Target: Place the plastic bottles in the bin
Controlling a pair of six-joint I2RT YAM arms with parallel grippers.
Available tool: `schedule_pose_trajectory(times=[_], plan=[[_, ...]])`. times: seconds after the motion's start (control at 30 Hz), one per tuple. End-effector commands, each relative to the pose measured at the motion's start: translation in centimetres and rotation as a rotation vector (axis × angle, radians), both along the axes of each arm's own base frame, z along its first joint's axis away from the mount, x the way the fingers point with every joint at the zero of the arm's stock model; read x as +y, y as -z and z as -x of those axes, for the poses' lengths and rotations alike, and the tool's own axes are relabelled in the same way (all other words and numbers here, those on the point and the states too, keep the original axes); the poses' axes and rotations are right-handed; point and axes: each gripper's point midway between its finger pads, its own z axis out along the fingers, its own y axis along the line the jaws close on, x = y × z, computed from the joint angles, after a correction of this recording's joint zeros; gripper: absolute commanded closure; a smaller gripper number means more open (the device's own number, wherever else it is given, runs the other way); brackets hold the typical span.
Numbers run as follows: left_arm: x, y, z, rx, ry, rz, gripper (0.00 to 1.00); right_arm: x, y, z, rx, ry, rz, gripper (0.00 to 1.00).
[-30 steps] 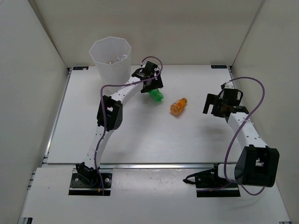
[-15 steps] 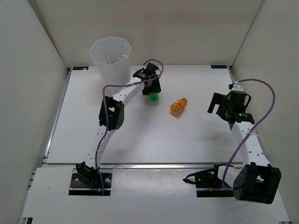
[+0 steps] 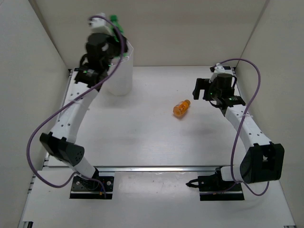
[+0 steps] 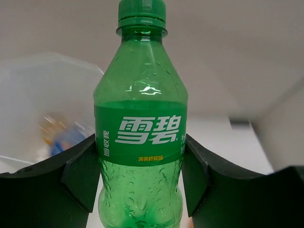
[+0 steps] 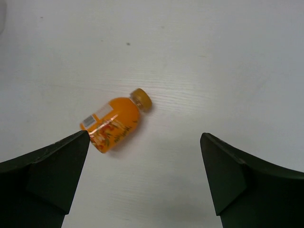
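Orange bottle [image 3: 181,109]: probably light, stiff, slick plastic. Lies mid-worktop, cap toward 1 o'clock; best grasped across the label. Right gripper [image 5: 145,137] at its 2 o'clock, spread wide, empty. Green bottle [image 4: 141,137]: clamped at the label by left gripper [image 3: 114,34], above bin [image 3: 121,80], 11 o'clock.

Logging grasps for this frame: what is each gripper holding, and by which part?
The left gripper holds the green bottle by its labelled middle. The right gripper is open and holds nothing.
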Motion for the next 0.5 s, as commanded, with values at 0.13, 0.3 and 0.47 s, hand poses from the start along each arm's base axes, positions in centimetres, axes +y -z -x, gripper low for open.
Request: schedule_pose_trajectory(times=[0.13,0.3,0.47], plan=[[13.3,-2.3,-5.5,-0.154,-0.404,0.003,0.45,6.7,-1.1,-3.3,0.014,-0.19,-0.039,0.0],[15.9,0.1,-9.5,-0.076,-0.419,0.046,0.36,7.4,-0.3,-3.3,0.037,-0.2,-0.039,0.01],[14.8,2.1,-10.0,-0.047,-0.373,0.082,0.02,6.9,-0.5,-2.9,0.039,-0.18,-0.044,0.01]])
